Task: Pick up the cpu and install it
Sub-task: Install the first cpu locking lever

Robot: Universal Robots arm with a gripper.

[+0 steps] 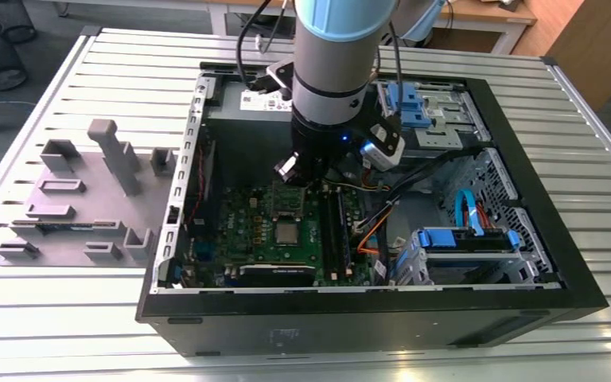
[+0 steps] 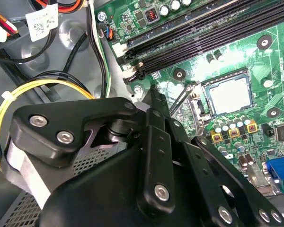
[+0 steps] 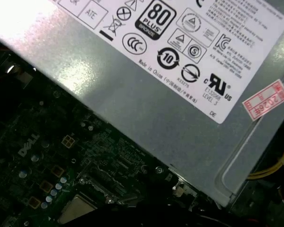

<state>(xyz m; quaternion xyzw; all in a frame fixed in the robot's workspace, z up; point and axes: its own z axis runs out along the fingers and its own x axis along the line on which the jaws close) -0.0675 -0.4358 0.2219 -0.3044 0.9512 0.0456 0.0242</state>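
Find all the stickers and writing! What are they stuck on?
White label full of printed marks: on the grey metal box.
Small red-framed sticker: at that label's edge.
White code sticker: beside the cables.
Tiny white print on the green board: too small to read.

Exterior view: high and set back, angled steeply down on the open computer case [image 1: 369,318] on the slatted table [image 1: 125,64], with the arm [image 1: 332,72] mid-frame above it.
Second wrist view: close in behind the gripper [image 2: 154,101], looking past its black linkage onto the green board [image 2: 217,52].
First wrist view: closer still, facing the labelled side of the power supply [image 3: 146,109], with the shadowed board below it.
Shared ground: all three views take in the board and the cpu [image 1: 287,232] [image 2: 230,96] [image 3: 78,210] seated in its socket. The exterior and second wrist views both catch the gripper.
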